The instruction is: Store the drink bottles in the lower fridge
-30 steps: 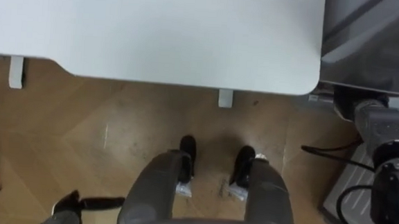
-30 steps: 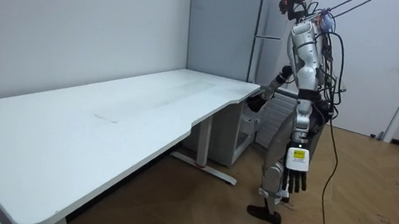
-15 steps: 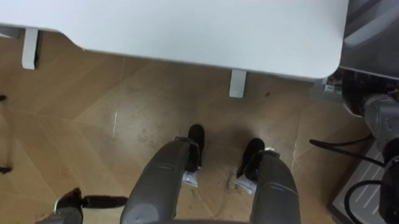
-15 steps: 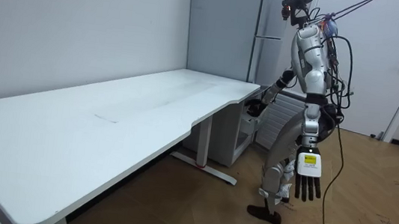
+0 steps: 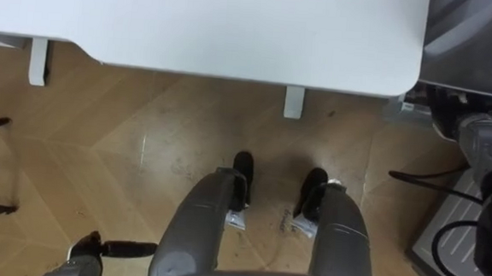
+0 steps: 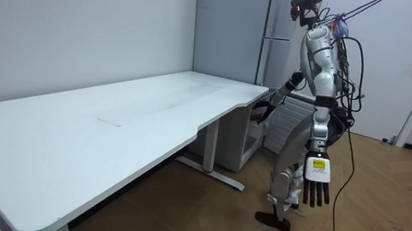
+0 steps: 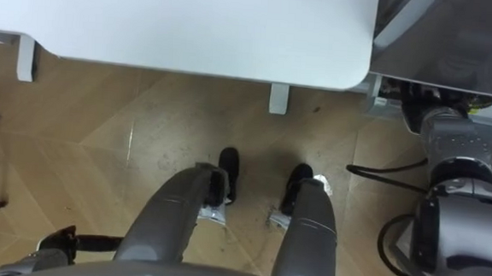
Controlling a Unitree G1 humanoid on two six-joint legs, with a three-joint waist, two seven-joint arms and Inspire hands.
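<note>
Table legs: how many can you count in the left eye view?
2. One leg sticks out below the table at the left; the other leg sticks out near its right end. More may be hidden under the table.

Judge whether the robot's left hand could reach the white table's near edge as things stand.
Probably yes: the left hand hangs open at the robot's side, the white table ends just before its feet, and nothing stands between.
</note>
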